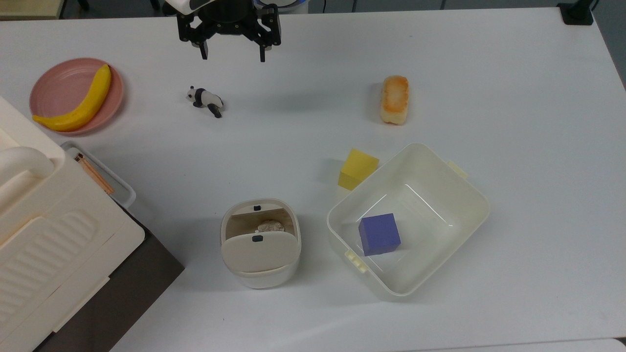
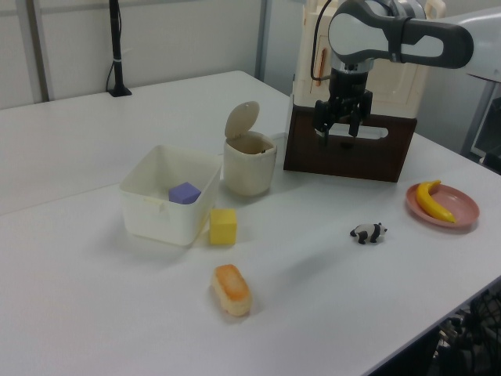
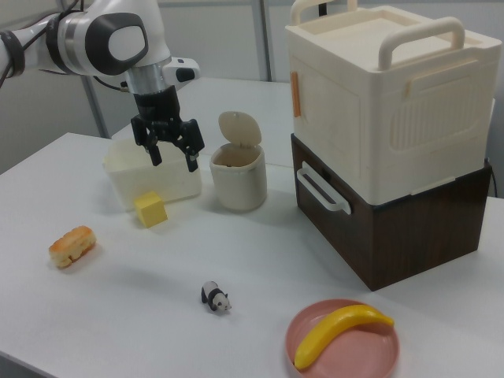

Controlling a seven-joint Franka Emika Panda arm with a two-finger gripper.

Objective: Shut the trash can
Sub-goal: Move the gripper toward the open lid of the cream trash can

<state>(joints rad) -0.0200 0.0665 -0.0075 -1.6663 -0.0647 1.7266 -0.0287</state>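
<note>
The trash can (image 1: 266, 277) is a small cream-white bin near the front middle of the table in the top view. Its hinged lid (image 1: 259, 250) with a black button stands raised, so the bin is open, and something crumpled and pale lies inside. The left view shows the trash can (image 2: 249, 174) with its lid (image 2: 241, 119) tilted up, and so does the right view, with the trash can (image 3: 238, 185) and lid (image 3: 239, 128). My gripper (image 1: 233, 55) hangs open and empty above the table's far side, well away from the bin. It is also visible as the gripper (image 2: 338, 131) and the gripper (image 3: 174, 161).
A larger cream tub (image 1: 469, 195) holding a purple cube (image 1: 379, 234) sits right of the bin, with a yellow cube (image 1: 358, 168) beside it. Also on the table are a bread roll (image 1: 394, 99), a panda toy (image 1: 204, 100) and a pink plate (image 1: 58, 88) with a banana (image 1: 80, 110). A big ribbed case (image 1: 54, 244) stands at the top view's left.
</note>
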